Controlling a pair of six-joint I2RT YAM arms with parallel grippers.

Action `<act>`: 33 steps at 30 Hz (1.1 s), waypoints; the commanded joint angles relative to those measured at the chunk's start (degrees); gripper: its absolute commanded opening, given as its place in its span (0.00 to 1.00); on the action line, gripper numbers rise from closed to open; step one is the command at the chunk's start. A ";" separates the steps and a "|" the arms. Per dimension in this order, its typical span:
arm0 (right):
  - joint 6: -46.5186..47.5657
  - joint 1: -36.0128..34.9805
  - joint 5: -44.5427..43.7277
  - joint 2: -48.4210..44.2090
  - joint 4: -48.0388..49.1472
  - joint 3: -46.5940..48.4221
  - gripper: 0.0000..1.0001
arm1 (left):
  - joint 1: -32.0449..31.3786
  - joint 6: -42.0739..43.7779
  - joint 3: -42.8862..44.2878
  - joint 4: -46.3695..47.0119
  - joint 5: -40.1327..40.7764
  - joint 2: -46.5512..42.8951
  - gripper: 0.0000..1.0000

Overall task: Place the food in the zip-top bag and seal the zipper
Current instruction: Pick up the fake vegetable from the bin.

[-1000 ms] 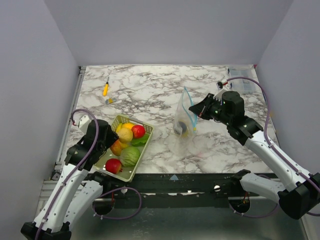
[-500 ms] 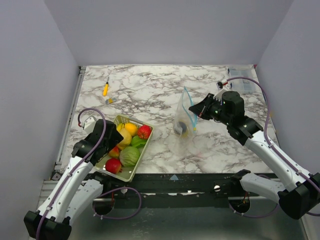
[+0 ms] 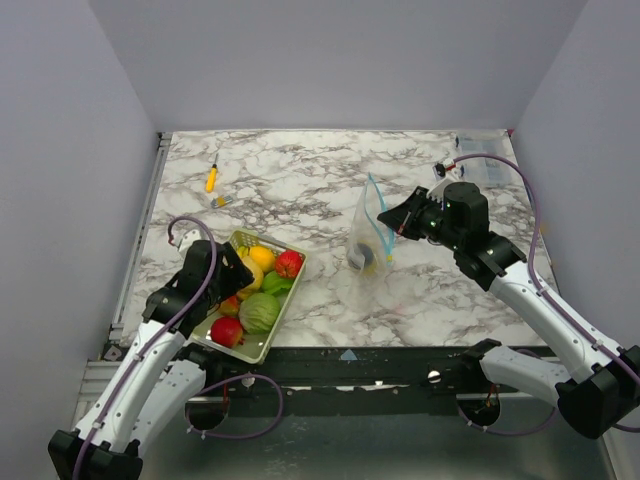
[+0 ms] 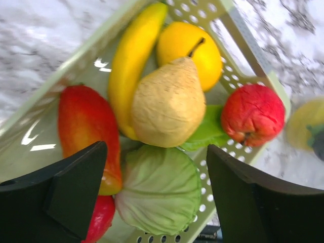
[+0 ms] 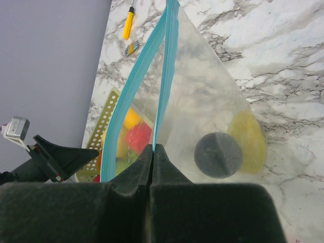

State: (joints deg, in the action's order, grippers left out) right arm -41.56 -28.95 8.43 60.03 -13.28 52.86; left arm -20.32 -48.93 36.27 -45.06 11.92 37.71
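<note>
One mesh basket [image 4: 253,50], eight toy foods [image 4: 167,104] inside it, one zip-top bag [image 5: 207,101], one small yellow-handled tool [image 3: 211,180].

The grey-veined marble worktop [image 3: 300,180] carries a pale green mesh basket [image 3: 285,308] near left, the clear zip-top bag [image 3: 366,238] right of centre, a yellow-handled tool [image 3: 211,179] far left with a small metal piece [image 3: 220,202] just nearer, and clear plastic [image 3: 486,165] far right.

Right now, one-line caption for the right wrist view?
Right gripper pinches the zipper of the open zip-top bag, a yellow food item inside.
</note>
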 commanded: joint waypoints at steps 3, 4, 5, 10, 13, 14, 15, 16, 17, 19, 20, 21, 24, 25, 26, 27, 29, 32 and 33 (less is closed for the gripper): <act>-0.14 -0.44 0.79 0.83 0.80 -0.39 0.01 | -0.25 4.99 -2.95 2.24 -11.56 2.01 0.94; -0.11 -0.49 0.87 0.91 0.87 -0.36 0.01 | -0.57 3.77 -1.34 -0.84 -10.61 3.13 0.94; -0.11 -0.39 0.76 1.05 0.89 -0.38 0.01 | -0.62 1.84 0.43 -4.17 -9.61 4.91 0.94; -0.41 -0.47 1.02 1.57 1.83 -0.81 0.01 | -0.91 -4.36 7.80 -18.03 -10.59 9.78 0.94; -0.49 -0.45 1.56 2.05 2.17 -0.83 0.00 | -0.95 -7.20 8.72 -20.43 -15.06 10.35 0.96; -0.50 -0.48 1.60 2.07 2.08 -0.74 0.01 | -0.95 -8.32 9.29 -21.47 -15.13 10.56 0.97; -0.52 -0.48 1.62 2.06 1.96 -0.59 0.01 | -0.95 -9.22 9.70 -22.54 -15.27 10.54 0.98; -0.37 -0.48 1.61 1.96 1.93 -0.56 0.01 | -0.97 -9.86 9.90 -22.63 -15.85 10.48 0.99; -0.39 -0.43 1.46 1.78 1.93 -0.56 0.01 | -0.92 -10.73 9.78 -22.20 -17.35 10.38 0.99; -0.31 -0.42 1.28 1.70 2.03 -0.55 0.01 | -1.00 -13.05 8.14 -19.64 -21.35 10.05 0.99; -0.28 -0.43 1.34 1.70 1.98 -0.46 0.01 | -0.99 -14.46 7.46 -19.06 -21.91 10.13 0.99; -0.37 -0.41 1.49 1.68 1.95 -0.48 0.01 | -1.03 -16.10 6.87 -18.77 -21.70 10.31 0.99; -0.46 -0.48 1.60 1.24 1.95 -0.63 0.01 | -1.00 -19.38 6.33 -17.13 -19.79 11.51 0.99; -0.51 -0.48 1.51 1.07 1.80 -0.62 0.01 | -1.03 -20.31 5.99 -16.57 -19.67 12.24 0.99; -0.41 -0.40 1.47 0.89 1.54 -0.52 0.01 | -0.96 -21.05 5.59 -16.26 -19.75 12.91 0.99; -0.30 -0.43 1.38 0.82 1.21 -0.36 0.01 | -1.03 -21.90 5.03 -16.14 -19.94 13.81 0.99; -0.19 -0.45 1.21 0.58 0.80 -0.09 0.01 | -1.01 -23.03 4.04 -15.92 -20.70 15.51 0.99; -0.20 -0.44 1.22 0.52 0.86 0.13 0.01 | -0.99 -24.73 2.93 -15.27 -20.13 17.70 0.99; -0.30 -0.46 1.37 0.61 1.03 0.05 0.01 | -0.99 -25.15 2.49 -14.30 -19.93 18.29 0.99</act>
State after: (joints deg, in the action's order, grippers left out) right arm -41.95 -28.95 8.88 61.45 -12.51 52.86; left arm -21.12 -69.47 40.88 -61.32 -7.16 53.65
